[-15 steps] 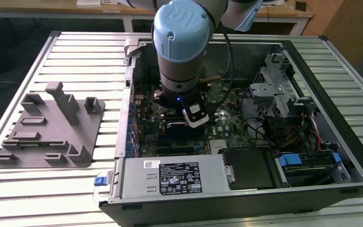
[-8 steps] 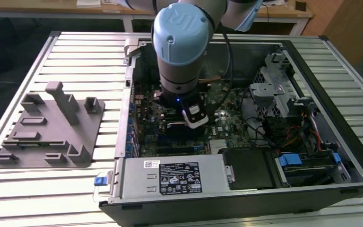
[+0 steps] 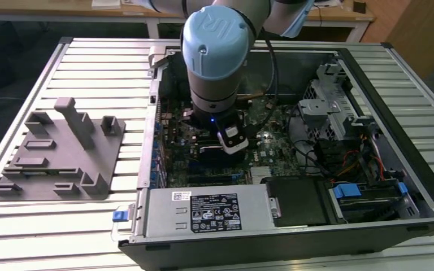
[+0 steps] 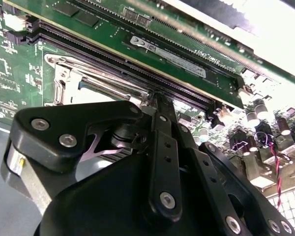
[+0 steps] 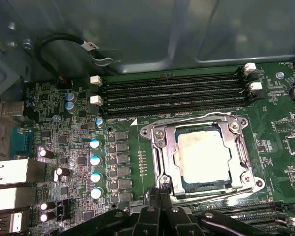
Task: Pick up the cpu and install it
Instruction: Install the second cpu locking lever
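Cpu [image 5: 204, 156] sits in socket [image 5: 160, 147]; gripper [image 5: 163, 196] beside it, closed on nothing. Nudging risks unseating, bending pins.

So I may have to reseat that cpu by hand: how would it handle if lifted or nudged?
The cpu looks like a thin, flat metal-topped plate, so probably stiff and unlikely to roll. It sits low inside the socket frame, so a sideways nudge would likely be blocked. Its smooth top may be slippery.

Ribbed, pale metal table [image 3: 89, 62] across most of the exterior view. Beyond its far edge, along the top of the frame, a light wooden desk [image 3: 66, 12] with white legs. Upper right, a brown wooden panel [image 3: 420, 28]. Dark floor [image 3: 6, 51] at upper left.
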Robot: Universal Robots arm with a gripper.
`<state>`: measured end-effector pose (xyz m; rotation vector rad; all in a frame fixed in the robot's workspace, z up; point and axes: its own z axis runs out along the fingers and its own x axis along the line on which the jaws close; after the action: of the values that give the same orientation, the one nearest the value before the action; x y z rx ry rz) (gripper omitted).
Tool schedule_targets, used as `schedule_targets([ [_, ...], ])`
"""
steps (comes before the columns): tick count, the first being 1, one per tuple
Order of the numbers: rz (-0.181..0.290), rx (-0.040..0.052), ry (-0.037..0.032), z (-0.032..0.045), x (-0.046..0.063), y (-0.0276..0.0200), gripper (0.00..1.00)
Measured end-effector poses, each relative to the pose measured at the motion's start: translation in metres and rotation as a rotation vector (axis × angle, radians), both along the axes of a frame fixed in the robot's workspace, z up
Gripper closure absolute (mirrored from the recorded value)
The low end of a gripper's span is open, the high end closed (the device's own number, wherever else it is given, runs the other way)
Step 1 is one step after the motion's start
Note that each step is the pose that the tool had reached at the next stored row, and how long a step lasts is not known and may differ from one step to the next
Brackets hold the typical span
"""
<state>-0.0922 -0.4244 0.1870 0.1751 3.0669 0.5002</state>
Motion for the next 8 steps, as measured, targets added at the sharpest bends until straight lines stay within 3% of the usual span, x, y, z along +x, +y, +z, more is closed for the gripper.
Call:
schedule_targets([
  [4,0.000,0.0017,-0.0002,0.0017,0.0000,0.0000,0.89],
  [8,0.000,0.0026,-0.0002,0.0083,0.0000,0.0000,0.89],
])
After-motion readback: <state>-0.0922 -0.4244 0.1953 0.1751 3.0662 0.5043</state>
